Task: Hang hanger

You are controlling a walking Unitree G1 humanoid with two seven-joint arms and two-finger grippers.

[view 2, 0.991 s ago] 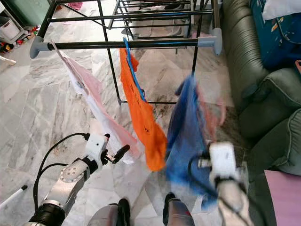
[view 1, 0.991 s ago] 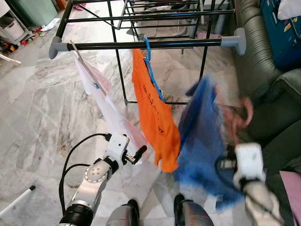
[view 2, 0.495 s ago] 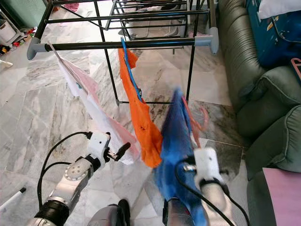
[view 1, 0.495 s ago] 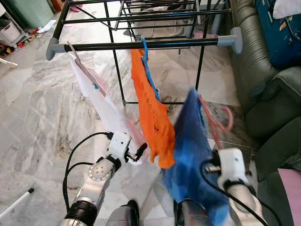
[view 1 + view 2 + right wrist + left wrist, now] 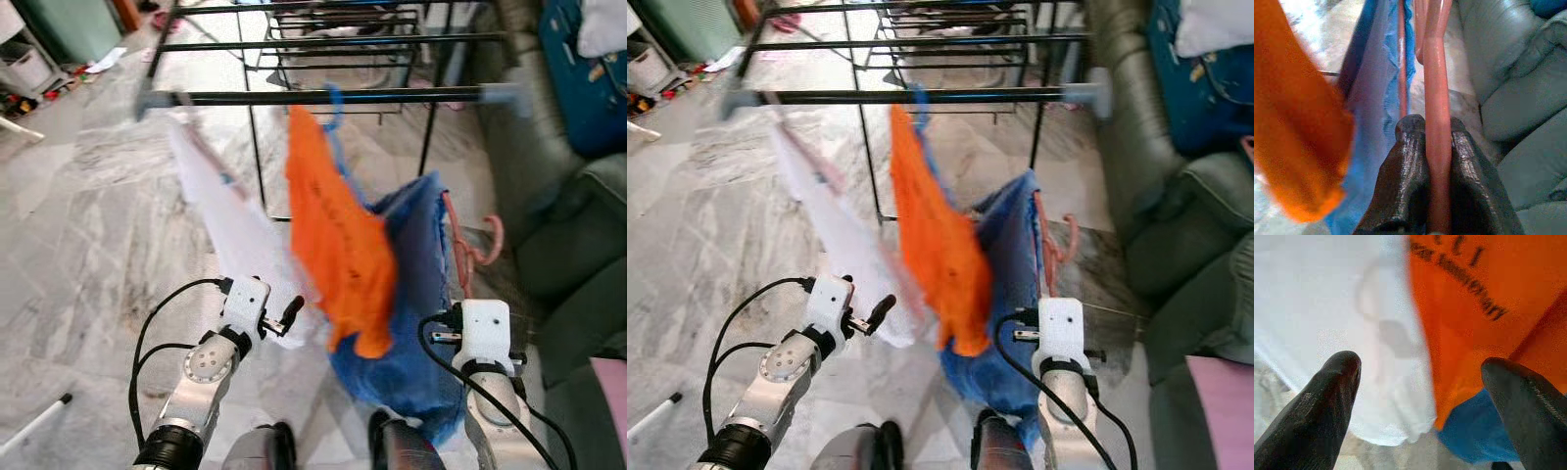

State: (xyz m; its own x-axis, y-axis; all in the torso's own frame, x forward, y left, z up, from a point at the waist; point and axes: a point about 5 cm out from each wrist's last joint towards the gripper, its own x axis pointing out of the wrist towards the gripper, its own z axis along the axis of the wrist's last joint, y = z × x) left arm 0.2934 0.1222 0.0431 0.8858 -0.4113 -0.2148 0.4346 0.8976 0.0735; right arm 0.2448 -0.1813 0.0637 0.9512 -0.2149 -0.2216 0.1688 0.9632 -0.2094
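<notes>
My right gripper (image 5: pixel 1437 134) is shut on the stem of a pink hanger (image 5: pixel 1436 73) that carries a blue garment (image 5: pixel 411 338). The hanger (image 5: pixel 472 247) is held low, well below the black rail (image 5: pixel 294 97) of the drying rack, with its hook toward the sofa. On the rail hangs an orange garment (image 5: pixel 338 245) on a blue hanger, blurred and overlapping the blue garment. A white garment (image 5: pixel 230 225) hangs to its left. My left gripper (image 5: pixel 1425 372) is open, low by the white garment's hem, holding nothing.
A grey-green sofa (image 5: pixel 573 196) stands close on the right, with a blue case (image 5: pixel 588 59) behind it. More rack bars (image 5: pixel 323 39) lie beyond the rail. A white stick (image 5: pixel 34 421) lies on the marble floor at the lower left.
The view has shifted and blurred. My right gripper has brought the hanger and blue garment left, closer behind the orange garment, which swings. The left arm has stayed put.
</notes>
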